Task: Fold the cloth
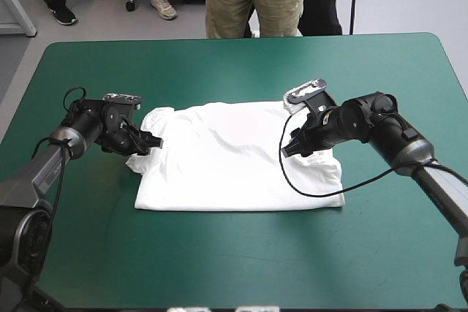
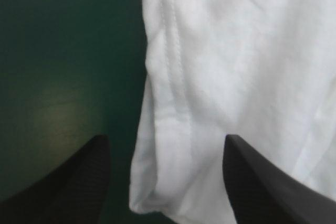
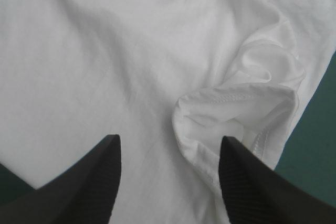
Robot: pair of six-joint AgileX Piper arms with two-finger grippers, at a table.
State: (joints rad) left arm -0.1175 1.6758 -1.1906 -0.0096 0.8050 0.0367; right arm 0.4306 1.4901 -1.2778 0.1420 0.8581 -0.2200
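left pincer [image 1: 151, 139] sits right at the left edge of the t-shirt [image 1: 234, 158], fingers apart, nothing in them. from its wrist cam a stitched hem [image 2: 176, 61] runs between the two black fingers, one finger over the bare teal-green tabletop [image 1: 219, 261], the other over white cloth. the t-shirt lies in the middle of the tabletop, spread mostly flat as a rough rectangle, a bit rumpled at its left side. over on the right, the right pincer [image 1: 294, 148] hovers above the shirt's right part, fingers also apart and empty, with a curled-up sleeve [image 3: 247, 103] just ahead of one finger. my read: the spreading-out looks done, the right sleeve is already folded in, and only the left pincer looks lined up to grab an edge. so most of the folding is left.
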